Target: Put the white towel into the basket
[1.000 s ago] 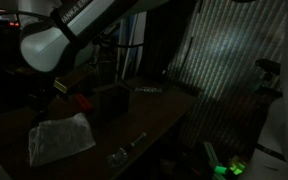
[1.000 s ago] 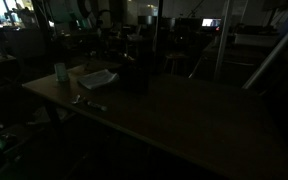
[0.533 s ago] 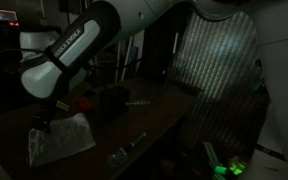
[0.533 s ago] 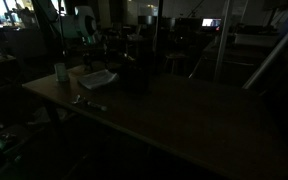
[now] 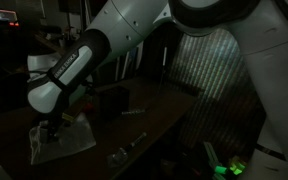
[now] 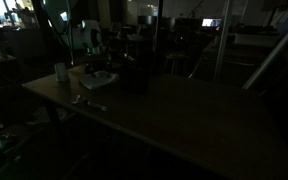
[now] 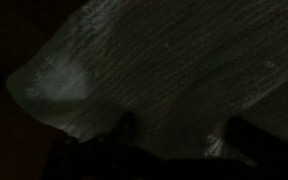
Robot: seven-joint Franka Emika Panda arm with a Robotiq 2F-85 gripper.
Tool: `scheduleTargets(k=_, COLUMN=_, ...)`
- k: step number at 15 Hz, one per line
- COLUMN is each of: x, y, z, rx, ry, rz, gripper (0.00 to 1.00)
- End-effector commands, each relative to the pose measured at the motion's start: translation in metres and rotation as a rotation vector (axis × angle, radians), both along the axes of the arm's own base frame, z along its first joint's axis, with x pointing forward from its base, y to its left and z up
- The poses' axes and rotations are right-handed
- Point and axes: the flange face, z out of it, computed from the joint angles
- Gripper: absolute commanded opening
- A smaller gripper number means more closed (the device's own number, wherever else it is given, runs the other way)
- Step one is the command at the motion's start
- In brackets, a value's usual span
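The towel (image 5: 64,142) lies flat on the table (image 5: 159,122), near the basket (image 5: 112,100) but not in it. In the last second the arm has come down over the towel. The gripper (image 5: 52,128) now hangs just above the cloth with its jaws spread wide, holding nothing. The wrist view shows almost only cloth. I judge that the grasp is the next step.

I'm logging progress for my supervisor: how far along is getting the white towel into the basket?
Done: nothing delivered yet. The white towel lies on the table, apart from the basket. In hand: the gripper is open and poised right at the towel, its fingers spread over the cloth. Left: close on the towel, lift it, carry it to the basket, release.
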Motion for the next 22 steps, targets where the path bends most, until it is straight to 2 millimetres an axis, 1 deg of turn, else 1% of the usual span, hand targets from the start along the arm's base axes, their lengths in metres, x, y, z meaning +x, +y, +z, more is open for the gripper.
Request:
scheduleTargets(k=1, x=0.003, y=-0.004, z=0.0, rx=0.022, ry=0.013, rz=-0.004, gripper=0.66)
scheduleTargets(k=5, x=-0.011, y=-0.01, z=0.011, rx=0.052, ry=0.017, rz=-0.039, gripper=0.36)
scheduleTargets(k=7, x=-0.021, y=-0.017, z=0.015, rx=0.067, ry=0.024, rz=-0.072, gripper=0.2)
scheduleTargets(k=8, x=-0.026, y=-0.025, z=0.018, rx=0.072, ry=0.027, rz=-0.092, gripper=0.14)
scheduleTargets(k=9, x=-0.029, y=-0.031, z=0.021, rx=0.075, ry=0.03, rz=-0.108, gripper=0.05)
scheduleTargets(k=10, x=-0.032, y=-0.04, z=0.025, rx=0.076, ry=0.031, rz=-0.126, gripper=0.02)
scheduleTargets(k=11, x=-0.034, y=-0.05, z=0.031, rx=0.074, ry=0.03, rz=-0.141, gripper=0.01)
scheduleTargets(k=12, x=-0.035, y=-0.061, z=0.04, rx=0.074, ry=0.027, rz=-0.154, gripper=0.04)
scheduleTargets(k=13, x=-0.035, y=-0.071, z=0.048, rx=0.075, ry=0.022, rz=-0.168, gripper=0.02)
scheduleTargets(k=14, x=-0.034, y=-0.081, z=0.059, rx=0.078, ry=0.012, rz=-0.179, gripper=0.0)
scheduleTargets(k=16, x=-0.026, y=-0.103, z=0.095, rx=0.093, ry=-0.035, rz=-0.201, gripper=0.0)
scheduleTargets(k=19, x=-0.013, y=-0.137, z=0.159, rx=0.113, ry=-0.102, rz=-0.229, gripper=0.0)
scheduleTargets(k=22, x=-0.006, y=-0.182, z=0.221, rx=0.116, ry=-0.153, rz=-0.276, gripper=0.0)
